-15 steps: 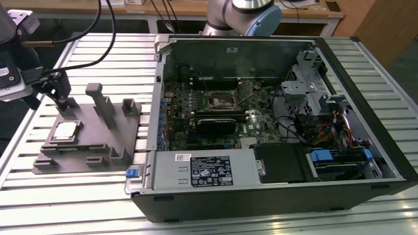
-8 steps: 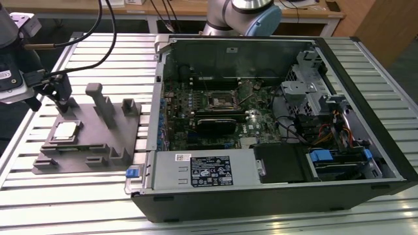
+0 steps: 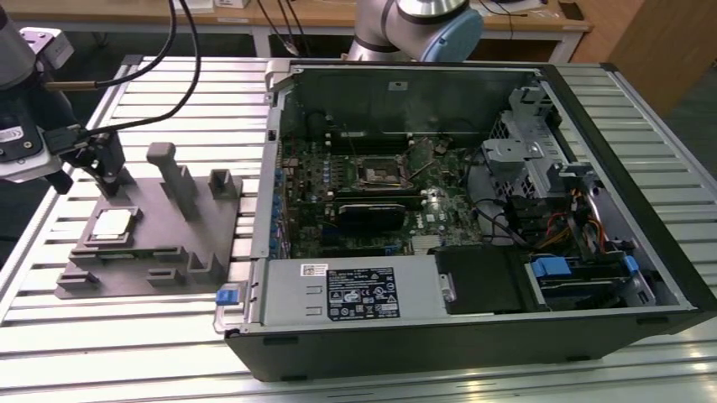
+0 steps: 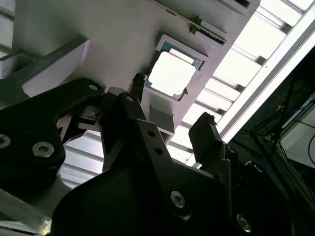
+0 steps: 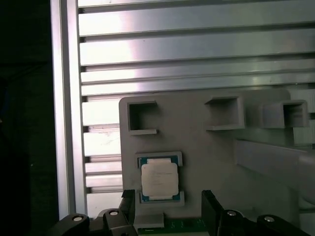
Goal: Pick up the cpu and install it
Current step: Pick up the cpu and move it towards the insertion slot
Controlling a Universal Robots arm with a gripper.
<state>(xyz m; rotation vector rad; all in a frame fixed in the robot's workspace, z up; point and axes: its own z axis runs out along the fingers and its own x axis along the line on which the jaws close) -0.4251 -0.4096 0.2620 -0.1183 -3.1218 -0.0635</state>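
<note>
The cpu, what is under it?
The cpu lies in a shallow pocket of the grey holder, which rests on the slatted table. The pocket's floor beneath it is covered.

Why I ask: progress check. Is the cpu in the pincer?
No, the cpu lies in the grey holder's recess; the open pincer holds nothing.

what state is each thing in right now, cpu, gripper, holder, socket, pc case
cpu, lying flat in its recess on the grey holder, not gripped
gripper, open, poised over the cpu, holding nothing
grey holder, flat on the slatted table, cpu seated in it
socket, looks empty; latch position not clear
computer case, on its side, side panel off, motherboard exposed
</note>
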